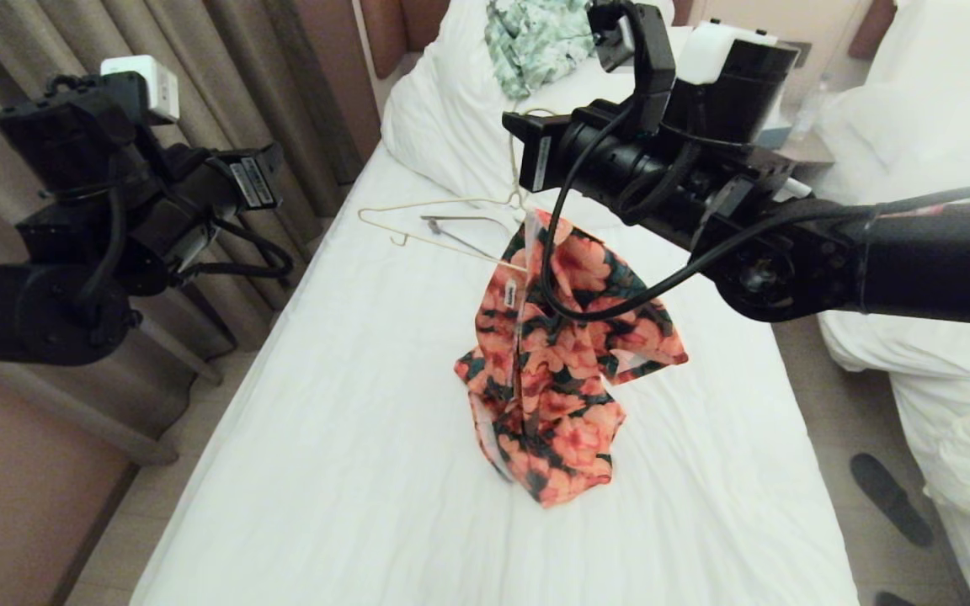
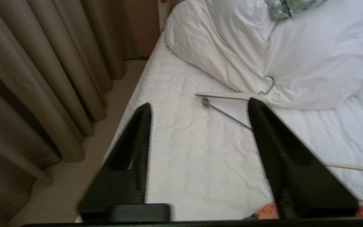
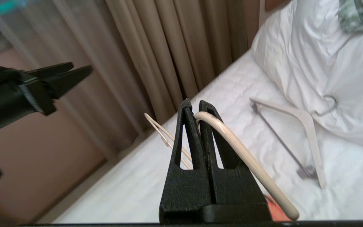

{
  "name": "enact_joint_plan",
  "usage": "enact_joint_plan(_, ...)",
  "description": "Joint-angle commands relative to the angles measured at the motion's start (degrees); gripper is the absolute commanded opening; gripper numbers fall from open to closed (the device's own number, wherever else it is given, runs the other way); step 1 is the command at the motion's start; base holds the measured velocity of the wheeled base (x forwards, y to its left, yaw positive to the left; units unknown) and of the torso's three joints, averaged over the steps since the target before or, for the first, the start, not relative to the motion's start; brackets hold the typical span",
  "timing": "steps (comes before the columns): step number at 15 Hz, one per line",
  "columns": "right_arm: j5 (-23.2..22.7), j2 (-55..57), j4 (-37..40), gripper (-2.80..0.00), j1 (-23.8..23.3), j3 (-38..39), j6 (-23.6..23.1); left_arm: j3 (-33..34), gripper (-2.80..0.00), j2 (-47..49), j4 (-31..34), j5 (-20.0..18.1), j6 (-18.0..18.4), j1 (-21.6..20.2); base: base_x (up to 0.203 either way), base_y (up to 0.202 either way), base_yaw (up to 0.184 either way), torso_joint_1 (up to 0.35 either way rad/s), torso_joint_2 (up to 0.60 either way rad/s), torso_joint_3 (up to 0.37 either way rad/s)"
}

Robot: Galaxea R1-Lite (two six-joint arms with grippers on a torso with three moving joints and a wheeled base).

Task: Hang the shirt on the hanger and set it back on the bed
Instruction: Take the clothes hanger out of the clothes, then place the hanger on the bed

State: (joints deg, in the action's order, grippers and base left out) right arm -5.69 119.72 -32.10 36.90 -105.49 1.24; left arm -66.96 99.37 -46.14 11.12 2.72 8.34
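The right gripper (image 3: 194, 108) is clamped shut on the hanger (image 3: 247, 157), pinching the cream wire at the bend of its hook and holding it up over the bed (image 1: 350, 438). Below that gripper the shirt (image 1: 556, 362) hangs from one end of the hanger in a bunched, vertical drape, its lowest folds seemingly touching the sheet, though the contact is hard to judge. The hanger's bare arm (image 1: 443, 220) juts out from the gripper toward the left gripper (image 2: 198, 105), which hovers off the bed's edge beside the curtains (image 1: 199, 76) with its fingers (image 2: 137, 138) spread apart and nothing between them. A small white label (image 1: 510, 292) shows inside the shirt's collar; its printing is too small to read, as are the stickers on the arms. Beyond the right gripper, on the sheet against the pillow (image 1: 451, 118), lies a thicker grey-white hanger (image 3: 298, 126) with a metal hook. Farther off on the pillow rests a green-and-white garment (image 1: 535, 38).
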Motion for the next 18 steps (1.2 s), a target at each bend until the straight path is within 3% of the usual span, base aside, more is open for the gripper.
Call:
enact_joint_plan(1, 0.09, 3.89, -3.11, -2.8, 0.06, 0.07, 0.43, -0.74, -2.8, -0.28, -0.27, 0.19, 0.09, -1.91, 0.0, 0.0, 0.0, 0.0, 0.0, 0.0)
enact_joint_plan(4, 4.79, 10.63, -12.4, -2.8, 0.55, -1.47, 7.39, -1.77, -2.8, -1.01, 1.4, 0.13, 0.01, -3.85, 0.0, 0.0, 0.0, 0.0, 0.0, 0.0)
enact_joint_plan(7, 15.9, 14.46, -23.74, -2.8, 2.2, -2.27, 13.55, -1.77, -2.8, -1.1, 1.41, -0.05, 0.01, -4.03, 0.0, 0.0, 0.0, 0.0, 0.0, 0.0)
enact_joint_plan(11, 19.07, 14.14, -25.82, -2.8, 5.34, -2.01, 17.24, -1.69, -2.8, -1.36, 1.32, -0.05, 0.01, -4.03, 0.0, 0.0, 0.0, 0.0, 0.0, 0.0)
enact_joint_plan(16, 20.73, 14.13, -25.63, -2.8, 6.17, -2.01, 16.76, -1.51, -2.8, -1.72, 1.32, -0.05, 0.01, -3.76, 0.0, 0.0, 0.0, 0.0, 0.0, 0.0)
enact_joint_plan(18, 20.99, 13.89, -24.61, -2.8, 5.62, 0.37, 11.66, -1.48, -2.8, -1.88, 1.26, 0.04, 0.04, -3.68, 0.0, 0.0, 0.0, 0.0, 0.0, 0.0)
